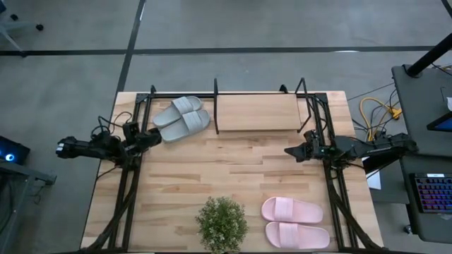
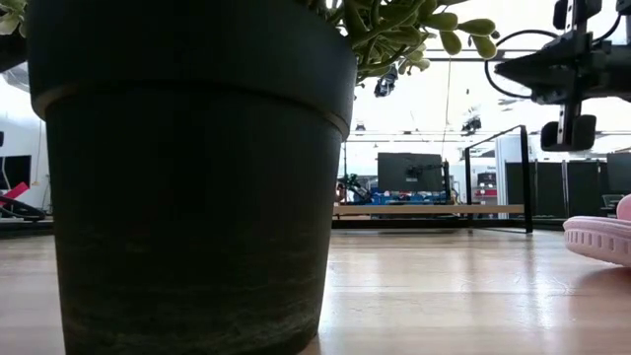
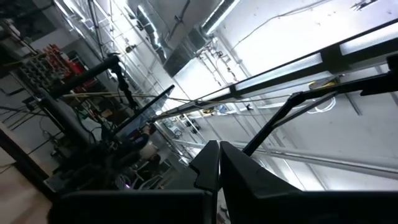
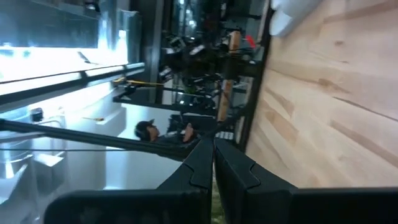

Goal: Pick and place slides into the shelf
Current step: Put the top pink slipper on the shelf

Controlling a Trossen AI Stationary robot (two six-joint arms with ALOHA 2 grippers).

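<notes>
The low light-wood shelf with black metal uprights (image 1: 258,113) is seen at the table's far edge, its board bare. The light grey pair of slides (image 1: 182,118) lies just left of it, the pale pink pair (image 1: 294,222) at the near edge beside a potted plant (image 1: 222,224). Left gripper (image 1: 157,137) and right gripper (image 1: 291,151) are closed, empty.

Slides: four in all. Two were the grey slides (image 1: 182,118), a pair; two were the pink slides (image 1: 293,222), a pair. Shelf (image 1: 258,113): one. Potted plant (image 1: 222,224): one. Arms: two, each with one gripper, the left gripper (image 1: 157,137) and the right gripper (image 1: 289,151).
</notes>
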